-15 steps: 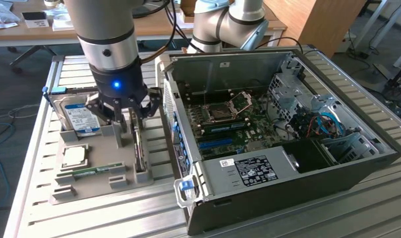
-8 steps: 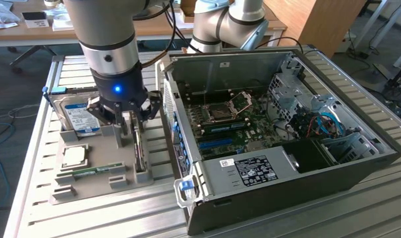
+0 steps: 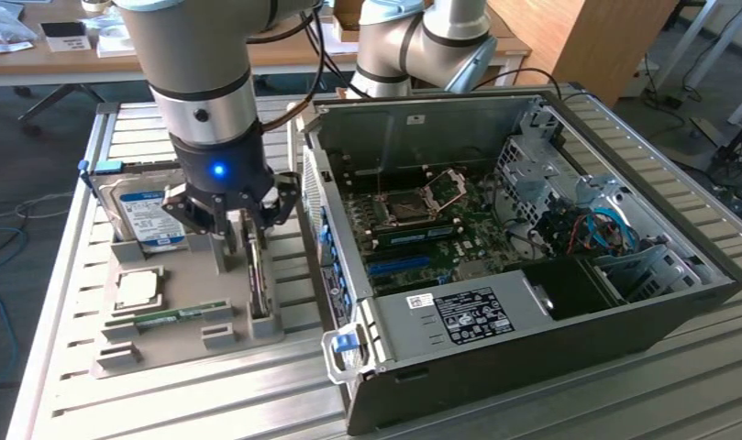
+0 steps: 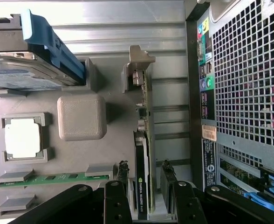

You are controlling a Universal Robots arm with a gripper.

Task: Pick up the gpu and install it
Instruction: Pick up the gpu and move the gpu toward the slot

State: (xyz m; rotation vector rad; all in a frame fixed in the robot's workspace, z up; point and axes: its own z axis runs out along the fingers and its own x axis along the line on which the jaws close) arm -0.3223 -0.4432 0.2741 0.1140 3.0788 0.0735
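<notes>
pincer (image 4: 145,169) spread, straddling the gpu (image 4: 143,135); stood on edge, presumably for easy grabbing; case (image 3: 493,312) at 3 o'clock, exterior view

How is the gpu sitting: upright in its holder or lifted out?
Upright, not lifted. The gpu stands on edge in a slot of the grey holder, with the open jaws either side.

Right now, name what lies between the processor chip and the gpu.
In the wrist view, a raised grey square block lies between the processor chip and the upright gpu.
</notes>
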